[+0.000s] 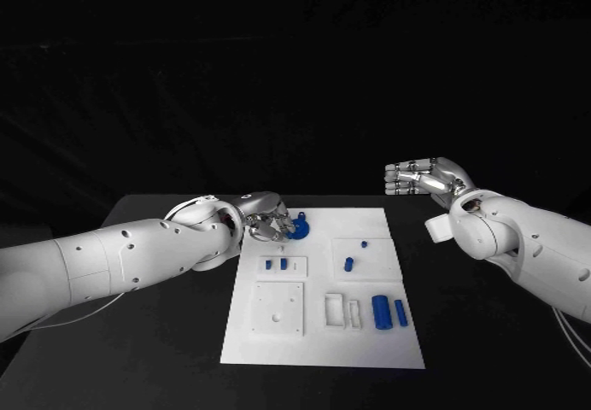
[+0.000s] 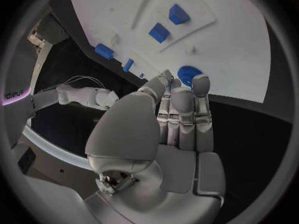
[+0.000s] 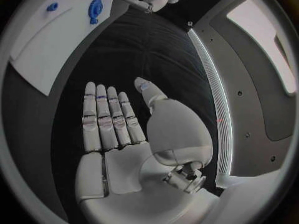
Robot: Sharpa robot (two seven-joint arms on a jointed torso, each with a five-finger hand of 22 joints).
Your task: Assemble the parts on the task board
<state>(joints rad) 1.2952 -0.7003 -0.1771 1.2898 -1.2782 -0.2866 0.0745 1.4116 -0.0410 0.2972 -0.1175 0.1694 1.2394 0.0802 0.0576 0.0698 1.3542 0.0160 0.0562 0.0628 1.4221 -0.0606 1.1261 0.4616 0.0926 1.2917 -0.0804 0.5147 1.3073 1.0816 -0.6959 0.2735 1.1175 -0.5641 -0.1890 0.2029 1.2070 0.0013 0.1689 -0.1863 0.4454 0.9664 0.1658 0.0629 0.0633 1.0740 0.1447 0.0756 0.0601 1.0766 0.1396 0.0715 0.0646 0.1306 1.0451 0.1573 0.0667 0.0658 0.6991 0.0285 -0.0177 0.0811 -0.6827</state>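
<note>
The white task board (image 1: 370, 342) lies in the middle of the black table. A blue gear (image 1: 300, 227) sits at its far left corner. My left hand (image 1: 265, 224) is right beside the gear; in the left wrist view its fingers (image 2: 181, 104) are stretched straight with their tips at the gear (image 2: 190, 75), seemingly holding something. Whether they touch it I cannot tell. My right hand (image 1: 425, 178) hangs raised beyond the board's far right corner; its fingers (image 3: 109, 119) are straight, the thumb apart, and it holds nothing.
Two small blue blocks (image 1: 275, 265) stand in a plate on the left, and two small blue pieces (image 1: 354, 256) on the right. Two blue cylinders (image 1: 389, 312) lie near the front right, beside white blocks (image 1: 343, 310) and a white square plate (image 1: 278, 307).
</note>
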